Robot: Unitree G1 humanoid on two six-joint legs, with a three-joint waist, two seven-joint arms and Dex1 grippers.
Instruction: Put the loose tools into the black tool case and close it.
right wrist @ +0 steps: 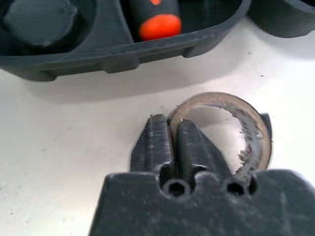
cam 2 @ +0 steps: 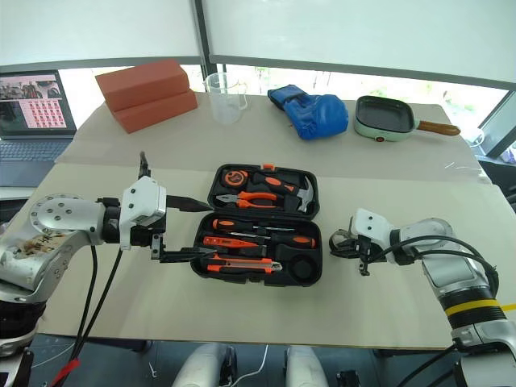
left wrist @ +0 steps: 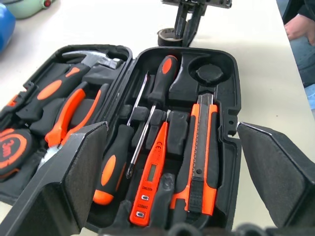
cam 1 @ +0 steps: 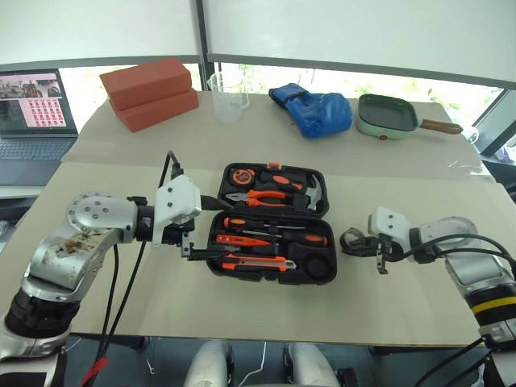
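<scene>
Right gripper point(right wrist: 167, 129): I have its two fingers pressed together across the wall of the small grey tape roll point(right wrist: 231, 130), one finger inside the ring and one outside, so I take the roll as pinched by its rim.
Tape roll, place: it sits on the table point(cam 1: 242, 298) just beside the right-hand end of the black tool case point(cam 1: 270, 230), still outside it.
Tape roll, look: a thin grey ring with little tape left, its inner edge ragged and torn, the core pale and worn.
Why this grip: pinching the wall looks to me the surest hold on a flat ring lying on a tabletop.
Left gripper point(left wrist: 172, 169): I hold it spread wide at the case's left end, fingers either side of the near half and gripping nothing, ready, I judge, to steady or shut the case.
Case: open flat on the table, lid half holding pliers, hammer and tape measure.
Near half: both orange-and-black screwdrivers point(left wrist: 160, 86), the slim orange tester point(left wrist: 150, 174) and the utility knife point(left wrist: 201, 157) lie in their recesses.
Round recess point(left wrist: 210, 73): bare, at the end nearest the roll, which I judge is its seat.
Left to do: roll in, lid down.
</scene>
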